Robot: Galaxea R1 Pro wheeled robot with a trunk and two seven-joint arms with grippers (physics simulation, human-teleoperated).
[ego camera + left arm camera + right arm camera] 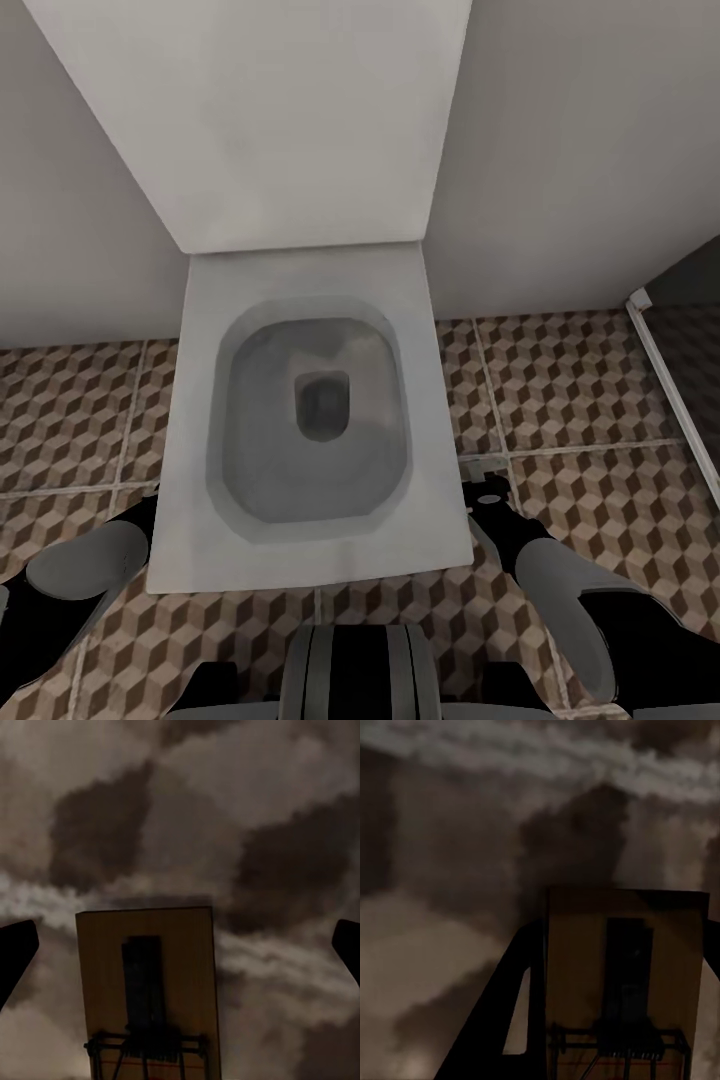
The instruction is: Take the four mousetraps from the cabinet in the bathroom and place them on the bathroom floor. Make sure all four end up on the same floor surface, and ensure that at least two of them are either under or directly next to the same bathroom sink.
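Only the right gripper carries a mousetrap: left mousetrap (148,994) sits between spread fingertips (15,952), so it is not held; the right mousetrap (624,982) looks clamped. The robot faces the toilet (310,400), so traps released on this floor (570,380) could miss the sink

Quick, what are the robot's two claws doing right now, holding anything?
Left gripper: fingers spread wide, a mousetrap between them; it is not held.
Right gripper: seems shut on another mousetrap.
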